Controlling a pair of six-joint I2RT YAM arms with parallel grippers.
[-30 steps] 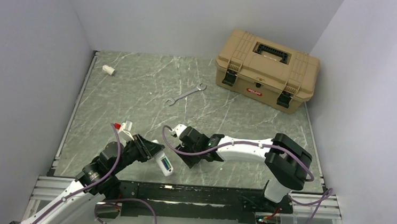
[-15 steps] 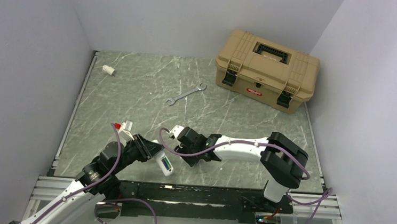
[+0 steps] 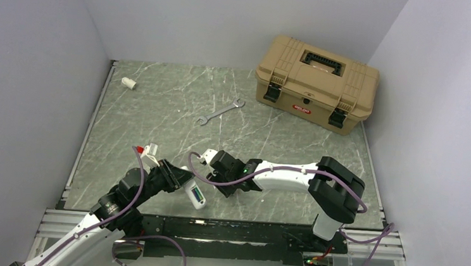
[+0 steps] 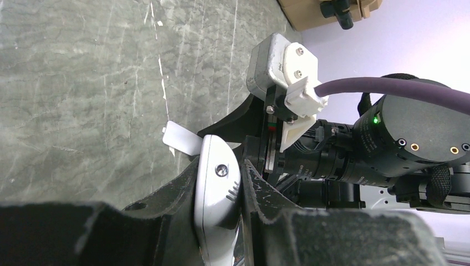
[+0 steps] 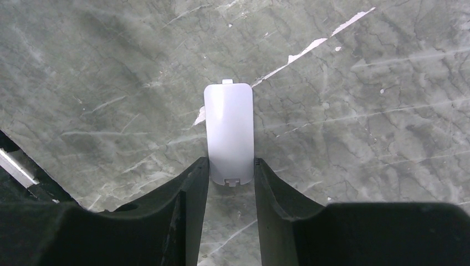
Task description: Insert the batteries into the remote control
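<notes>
Within left gripper (image 4: 219,169) sits remote control (image 4: 216,194).

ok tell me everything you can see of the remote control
The remote control is a slim white plastic bar with rounded ends, clamped across its width by the left gripper. From above, its open recess faces up with a green battery inside. The left wrist view shows a rounded end with a small round dot and three short slots; a white tab sits just past it.
</notes>
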